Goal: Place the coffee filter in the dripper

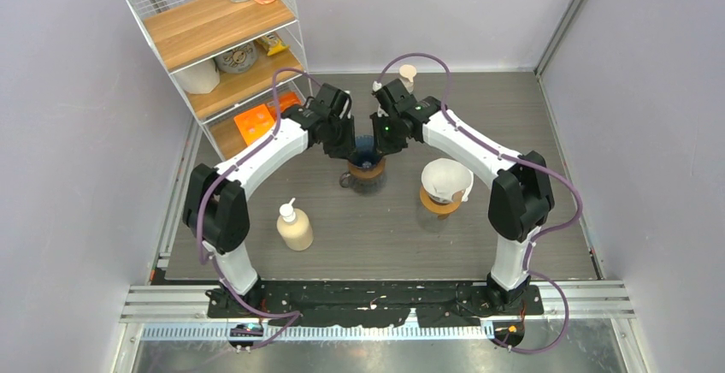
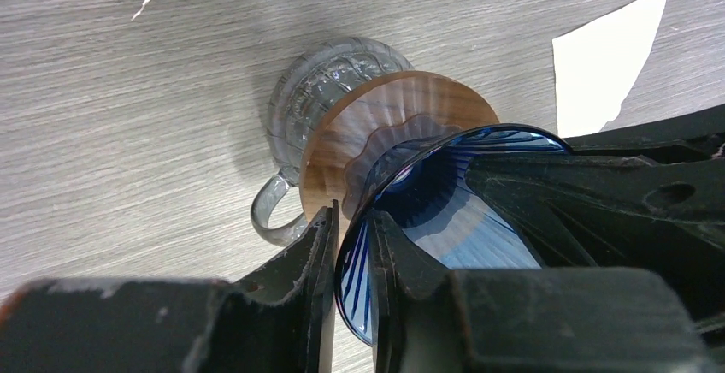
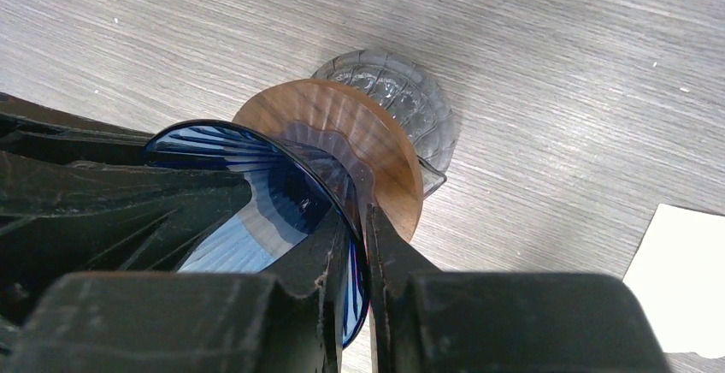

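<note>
A blue glass dripper (image 1: pixel 366 164) with a wooden collar (image 2: pixel 359 133) stands on a clear glass mug (image 2: pixel 316 103) at the table's middle. No filter is inside it. My left gripper (image 2: pixel 352 215) is shut on its rim from the left, one finger inside and one outside. My right gripper (image 3: pixel 361 219) is shut on the opposite rim in the same way. A flat white paper piece (image 2: pixel 607 65), which looks like a coffee filter, lies on the table beside the mug. It also shows in the right wrist view (image 3: pixel 684 283). The arms hide it in the top view.
A second cone (image 1: pixel 446 181) lined with white paper stands on a wooden collar right of the dripper. A cream pump bottle (image 1: pixel 294 226) stands front left. A wire shelf (image 1: pixel 224 48) with jars and orange items fills the far left. A small cream item (image 1: pixel 408 74) stands at the back.
</note>
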